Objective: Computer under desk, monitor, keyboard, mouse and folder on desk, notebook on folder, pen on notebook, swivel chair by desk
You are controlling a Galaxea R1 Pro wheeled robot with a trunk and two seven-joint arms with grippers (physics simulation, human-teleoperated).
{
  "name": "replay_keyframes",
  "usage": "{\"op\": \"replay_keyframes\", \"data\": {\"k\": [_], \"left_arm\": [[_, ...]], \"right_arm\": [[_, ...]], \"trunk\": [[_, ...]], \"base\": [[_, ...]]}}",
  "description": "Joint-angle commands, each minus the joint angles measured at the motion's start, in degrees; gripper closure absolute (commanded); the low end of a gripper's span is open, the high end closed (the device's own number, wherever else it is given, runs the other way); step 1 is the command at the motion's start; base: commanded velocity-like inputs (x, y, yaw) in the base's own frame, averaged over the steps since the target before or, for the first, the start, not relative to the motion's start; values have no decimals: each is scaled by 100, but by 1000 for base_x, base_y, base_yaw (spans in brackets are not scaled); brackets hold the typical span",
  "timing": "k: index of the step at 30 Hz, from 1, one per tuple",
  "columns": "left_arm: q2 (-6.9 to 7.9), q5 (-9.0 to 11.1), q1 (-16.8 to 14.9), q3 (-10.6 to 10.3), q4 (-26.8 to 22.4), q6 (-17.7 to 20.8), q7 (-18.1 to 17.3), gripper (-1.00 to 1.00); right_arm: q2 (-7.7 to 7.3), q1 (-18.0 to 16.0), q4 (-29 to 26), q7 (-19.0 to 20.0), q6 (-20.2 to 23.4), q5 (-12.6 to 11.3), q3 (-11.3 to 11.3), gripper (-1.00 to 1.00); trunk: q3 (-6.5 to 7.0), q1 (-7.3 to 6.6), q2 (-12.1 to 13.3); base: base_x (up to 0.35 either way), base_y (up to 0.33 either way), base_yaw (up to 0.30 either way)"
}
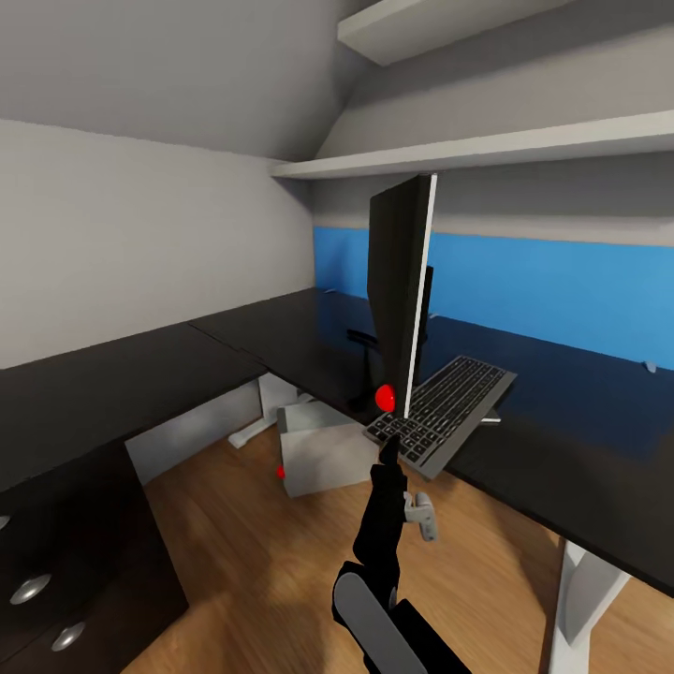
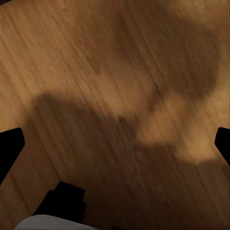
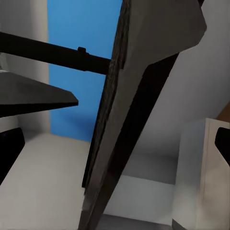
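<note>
The monitor (image 1: pixel 402 290) stands edge-on on the black desk (image 1: pixel 281 346), a red dot at its lower corner. Beside it the dark keyboard (image 1: pixel 447 407) lies at the desk's front edge. My right gripper (image 1: pixel 388 447) reaches up to the keyboard's near corner. In the right wrist view the right gripper (image 3: pixel 115 148) is open, and the keyboard (image 3: pixel 120 120) runs edge-on between its fingers. The light grey computer (image 1: pixel 323 451) sits on the floor under the desk. My left gripper (image 2: pixel 115 146) hangs open over bare wood floor (image 2: pixel 96 72). Mouse, folder, notebook, pen and swivel chair are out of view.
A black drawer unit (image 1: pixel 56 571) with round knobs stands at the near left. A blue wall panel (image 1: pixel 552 290) runs behind the desk, with white shelves (image 1: pixel 487 150) above. A white desk leg (image 1: pixel 580 599) stands at the right, with wood floor (image 1: pixel 262 562) between.
</note>
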Motion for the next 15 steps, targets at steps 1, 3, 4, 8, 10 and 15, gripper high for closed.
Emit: {"op": "replay_keyframes", "data": {"k": [1,3,4,8,10,15], "left_arm": [[-3,61,1,3,-10,22,39,-100],[-3,61,1,1,-4,22,39,-100],[-3,61,1,2,-2,22,39,-100],[-3,61,1,-2,9,22,39,-100],[-3,61,1,-5,44,22,39,-100],[-3,61,1,-6,51,22,39,-100]], "right_arm": [[0,-6,-2,-54,-18,26,9,-100],[0,-6,-2,-53,-18,32,9,-100],[0,-6,-2,-53,-18,33,9,-100],[0,-6,-2,-53,-18,35,10,-100],[0,-6,55,-52,-18,35,-1,-100],[0,-6,145,-52,-18,35,-105,-100]], "trunk": [[14,-23,39],[32,-45,79],[32,-45,79],[68,-89,159],[68,-89,159],[68,-89,159]], "base": [[4,0,0],[2,0,0],[0,0,0],[0,0,0],[0,0,0],[0,0,0]]}}
